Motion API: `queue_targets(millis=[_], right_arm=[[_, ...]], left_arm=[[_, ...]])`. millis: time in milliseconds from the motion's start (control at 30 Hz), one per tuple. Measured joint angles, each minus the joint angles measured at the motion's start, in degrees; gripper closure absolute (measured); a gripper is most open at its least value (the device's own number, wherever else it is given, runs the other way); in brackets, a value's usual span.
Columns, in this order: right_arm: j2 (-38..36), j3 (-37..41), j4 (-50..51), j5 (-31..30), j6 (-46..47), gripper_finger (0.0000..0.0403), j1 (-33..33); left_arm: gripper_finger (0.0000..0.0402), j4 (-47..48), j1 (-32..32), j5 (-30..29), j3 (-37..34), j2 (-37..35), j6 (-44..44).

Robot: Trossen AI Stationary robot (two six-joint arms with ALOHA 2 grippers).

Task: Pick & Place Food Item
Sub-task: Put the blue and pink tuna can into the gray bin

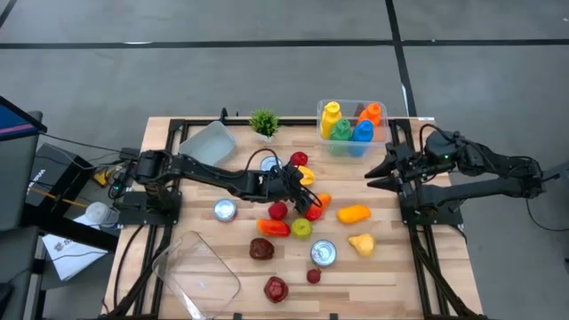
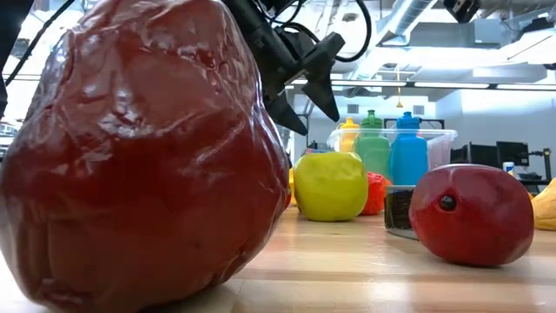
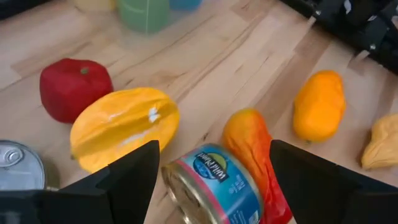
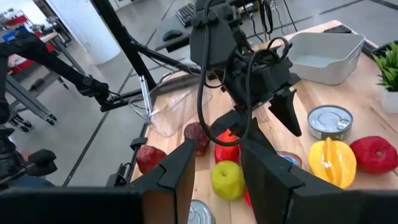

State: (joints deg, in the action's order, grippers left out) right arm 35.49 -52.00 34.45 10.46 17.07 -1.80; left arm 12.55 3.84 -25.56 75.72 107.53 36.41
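Observation:
My left gripper [image 1: 307, 197] hangs open over the pile of toy food at the table's middle, fingers pointing down. In the left wrist view its fingers [image 3: 124, 180] stand on either side of a blue-labelled tuna can [image 3: 214, 183] that lies tilted against an orange-red pepper [image 3: 252, 149]. A gap shows at each finger. The low view shows the gripper [image 2: 304, 83] above the green apple [image 2: 330, 184]. A yellow starfruit [image 3: 124, 127] and a red fruit [image 3: 74, 87] lie beside the can. My right gripper [image 1: 380, 173] waits open and empty at the table's right side.
A clear bin with coloured bottles [image 1: 351, 124] stands at the far right. A grey tub [image 1: 209, 142] and a small plant [image 1: 263, 123] stand at the far edge. A clear container [image 1: 196, 267] lies at the near left. Cans [image 1: 225, 210] [image 1: 323, 252] and more fruit [image 1: 354, 213] are scattered around.

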Motion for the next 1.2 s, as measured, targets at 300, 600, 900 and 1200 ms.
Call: queue_targets(millis=[300,600,900,1200], right_arm=[[0.0,0.0,1.8,0.0,-0.5,0.0281,0.0],[0.0,0.0,3.7,0.0,-0.5,0.0281,0.0],[0.0,0.0,4.4,0.0,-0.5,0.0281,0.0],[0.0,0.0,4.4,0.0,-0.5,0.0281,0.0]], left_arm=[[0.0103,-0.3,0.8,-2.1,-0.1,1.2,0.1],[0.0104,-1.8,2.3,-3.5,0.0,6.7,0.1],[0.0119,0.9,2.2,-2.9,0.0,8.0,0.2],[0.0221,1.3,1.5,0.3,-0.1,8.3,-1.3]])
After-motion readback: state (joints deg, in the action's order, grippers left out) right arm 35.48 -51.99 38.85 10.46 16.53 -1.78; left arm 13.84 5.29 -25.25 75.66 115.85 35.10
